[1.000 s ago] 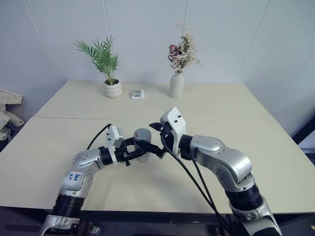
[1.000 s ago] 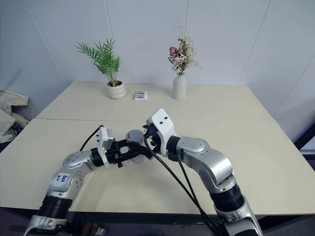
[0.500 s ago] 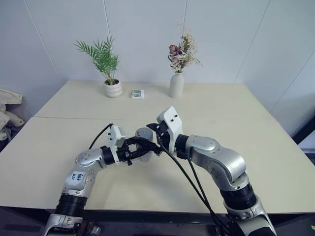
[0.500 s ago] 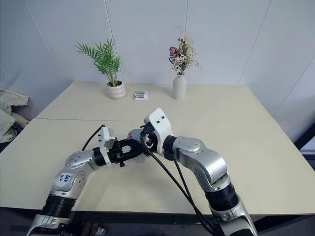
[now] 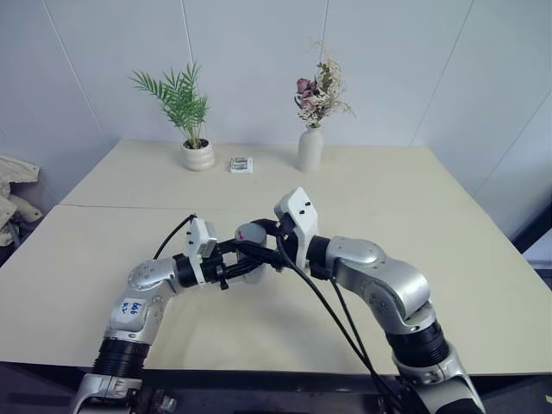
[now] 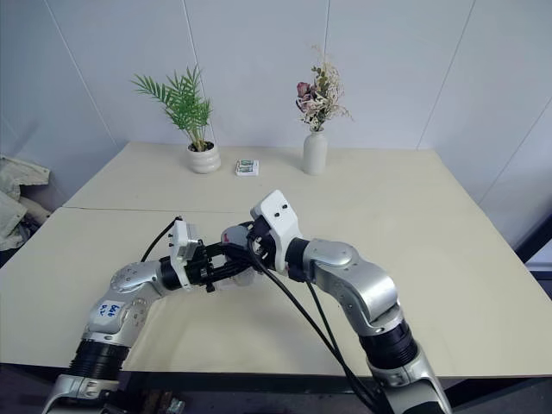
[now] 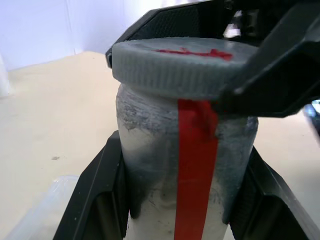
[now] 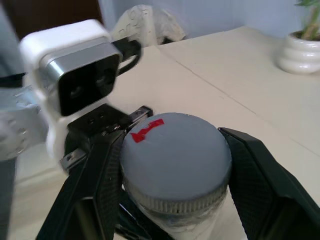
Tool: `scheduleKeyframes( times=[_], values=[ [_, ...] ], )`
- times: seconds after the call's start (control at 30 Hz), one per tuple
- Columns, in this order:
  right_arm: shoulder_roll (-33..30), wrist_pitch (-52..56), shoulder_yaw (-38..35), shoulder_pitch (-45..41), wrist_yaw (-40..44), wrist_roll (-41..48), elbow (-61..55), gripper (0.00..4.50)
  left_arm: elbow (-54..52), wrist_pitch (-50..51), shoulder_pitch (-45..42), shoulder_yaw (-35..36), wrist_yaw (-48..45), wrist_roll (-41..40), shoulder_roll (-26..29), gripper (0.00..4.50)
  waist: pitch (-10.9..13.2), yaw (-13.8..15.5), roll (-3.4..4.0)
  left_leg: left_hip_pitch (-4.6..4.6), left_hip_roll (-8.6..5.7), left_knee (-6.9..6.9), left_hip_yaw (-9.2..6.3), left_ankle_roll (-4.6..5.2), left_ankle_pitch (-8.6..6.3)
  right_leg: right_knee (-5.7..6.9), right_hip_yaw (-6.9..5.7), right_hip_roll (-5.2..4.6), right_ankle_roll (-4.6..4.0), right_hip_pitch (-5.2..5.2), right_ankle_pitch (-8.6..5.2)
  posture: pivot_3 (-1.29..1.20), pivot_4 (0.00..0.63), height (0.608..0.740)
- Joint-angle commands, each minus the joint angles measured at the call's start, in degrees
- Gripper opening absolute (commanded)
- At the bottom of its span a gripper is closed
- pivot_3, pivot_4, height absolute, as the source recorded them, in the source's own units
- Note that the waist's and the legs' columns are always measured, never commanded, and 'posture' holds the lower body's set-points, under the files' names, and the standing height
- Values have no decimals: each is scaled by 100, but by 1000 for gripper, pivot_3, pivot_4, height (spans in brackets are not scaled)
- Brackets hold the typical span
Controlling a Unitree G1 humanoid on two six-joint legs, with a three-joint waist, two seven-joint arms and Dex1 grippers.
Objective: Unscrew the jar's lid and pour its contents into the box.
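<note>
Cream table lies bare all round the jar, held above its middle. Left of the jar, the left gripper clamps its body; right gripper pinches the grey lid, still on.

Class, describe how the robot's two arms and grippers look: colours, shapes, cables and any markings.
Both arms have silver, rounded shells with black joints. Each wrist carries a white camera block. The left gripper and right gripper each have two black angular fingers. Black cables run along the arms. The left arm bears a white sticker with blue handwriting.
</note>
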Motion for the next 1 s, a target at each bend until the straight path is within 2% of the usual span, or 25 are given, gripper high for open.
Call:
scheduleKeyframes(
  times=[0.03,0.2,0.3,0.4,0.57,0.73,0.83,0.93,1.0],
  values=[
    [-259,-356,-117,-308,1148,568,-273,2562,-95,39,-90,-212,-731,-159,73,2000,1,3,1,0,0,0,1,0,0,0,0,0,1,0,0,0,150,740],
    [-646,-657,-61,-512,2280,727,12,2562,-13,95,-337,-406,-1384,-204,44,2000,1,-6,2,2,2,4,0,0,0,3,0,4,0,1,-1,0,150,740],
    [-1000,-1129,-19,-580,3545,825,319,2562,50,241,-554,-460,-1784,-300,61,2000,2,3,2,1,2,5,0,0,0,2,-1,6,1,1,-1,0,150,740],
    [-1147,-1326,-9,-705,4056,695,862,2562,113,318,-646,-491,-2053,-285,146,2000,2,-16,2,-1,1,11,1,1,-1,0,0,5,5,4,-1,0,150,740],
    [-1096,-1580,-69,-856,4239,554,1330,2562,140,309,-664,-409,-2060,-269,142,2000,3,-38,4,1,6,11,1,2,-1,8,1,10,5,1,-1,0,150,740],
    [-951,-1443,-212,-789,3988,711,1305,2562,-46,300,-491,-327,-1890,-332,75,2000,3,-25,4,0,5,13,1,1,-1,7,2,7,5,0,-1,0,150,740],
    [-936,-1042,-274,-801,3856,914,1268,3537,-140,336,-438,-329,-1877,-361,52,2000,4,-10,5,0,6,14,1,1,-1,8,2,7,5,0,-1,0,150,740],
    [-821,-1160,-365,-815,3675,900,1265,4481,-177,347,-439,-333,-1834,-382,14,2000,4,7,4,0,5,16,0,1,-1,9,2,6,5,1,-1,0,150,740],
    [-771,-1366,-363,-818,3573,771,1282,4481,-182,356,-445,-315,-1797,-396,-14,2000,4,3,5,0,5,17,1,1,-1,9,2,6,5,1,-1,0,150,740]
  ],
)
